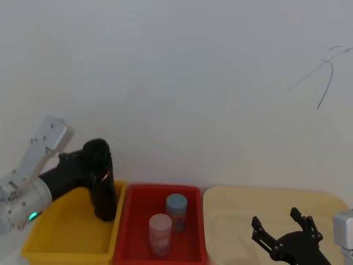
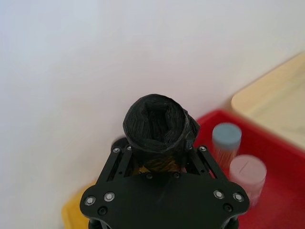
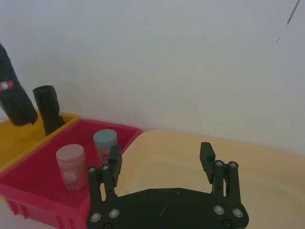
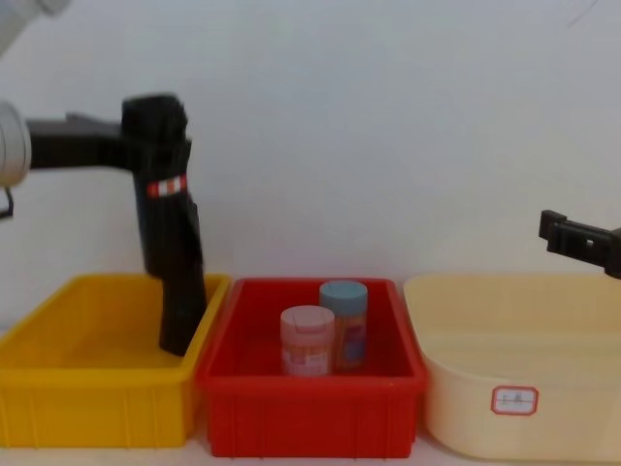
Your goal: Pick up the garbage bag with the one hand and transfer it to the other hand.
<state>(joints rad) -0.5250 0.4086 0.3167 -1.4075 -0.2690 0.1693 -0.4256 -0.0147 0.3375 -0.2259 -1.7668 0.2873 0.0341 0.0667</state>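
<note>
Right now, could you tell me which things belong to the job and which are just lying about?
In the job: garbage bag, left gripper holding it, open right gripper.
Lying about: plain black roll, pink-lidded jar, blue-lidded jar, yellow bin, red bin, cream bin.

Left tool [image 1: 91, 165] raised, clamped on garbage bag [image 4: 157, 218]; right tool [image 1: 276, 219] low, spread wide.

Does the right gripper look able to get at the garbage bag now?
Probably yes: the left gripper holds the garbage bag aloft, and the open right gripper has clear air above the cream bin.
</note>
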